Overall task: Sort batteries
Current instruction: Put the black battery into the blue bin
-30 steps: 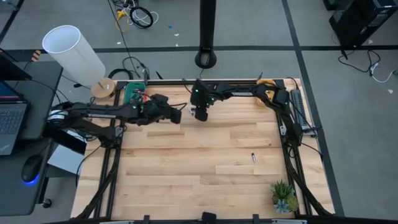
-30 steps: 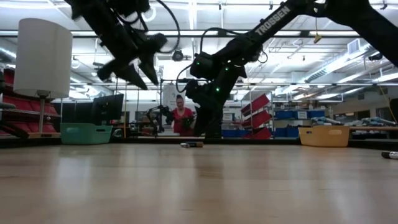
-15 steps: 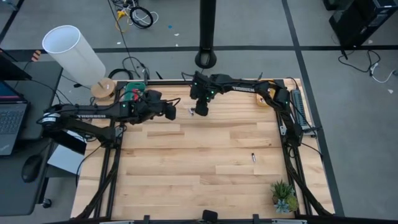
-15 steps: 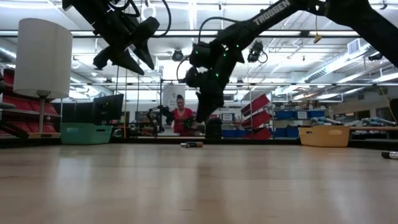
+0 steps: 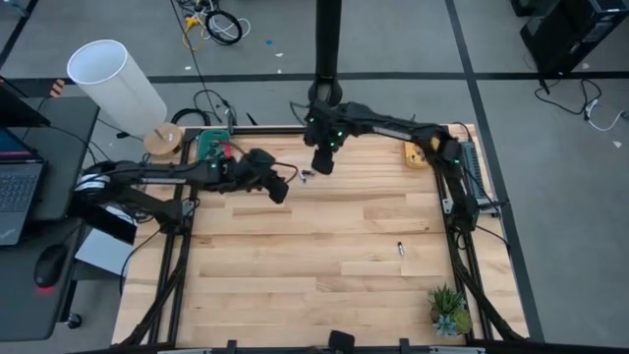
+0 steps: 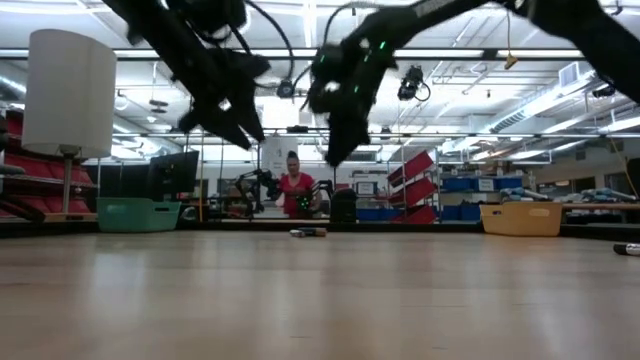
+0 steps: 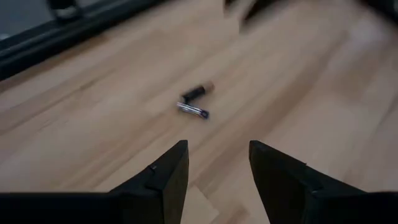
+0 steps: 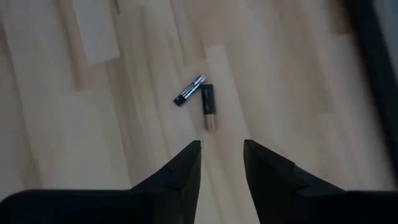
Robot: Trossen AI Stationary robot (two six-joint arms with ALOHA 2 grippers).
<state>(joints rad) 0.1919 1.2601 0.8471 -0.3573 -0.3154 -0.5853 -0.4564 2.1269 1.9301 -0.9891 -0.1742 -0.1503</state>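
Note:
Two small batteries point(image 5: 307, 175) lie touching on the wood near the table's far edge, one dark with a copper end point(image 8: 208, 107), one dark and silvery point(image 8: 188, 91). They also show in the left wrist view point(image 7: 196, 101) and the low view point(image 6: 308, 232). Another battery point(image 5: 401, 248) lies alone toward the right. My right gripper point(image 5: 320, 167) hangs open well above the pair, pointing steeply down point(image 8: 222, 146). My left gripper point(image 5: 280, 192) is open just left of them, raised and slanting down point(image 7: 217, 149). Neither holds anything.
A teal tray point(image 5: 211, 147) stands at the far left corner and an orange tray point(image 5: 418, 154) at the far right. A small plant point(image 5: 449, 311) sits at the near right corner. The table's middle and near part are bare wood point(image 5: 295, 265).
My right gripper has risen from just above the two batteries and drawn a little toward the far edge; the batteries stay where they lay. My left gripper has rolled about its wrist while staying near the same spot.

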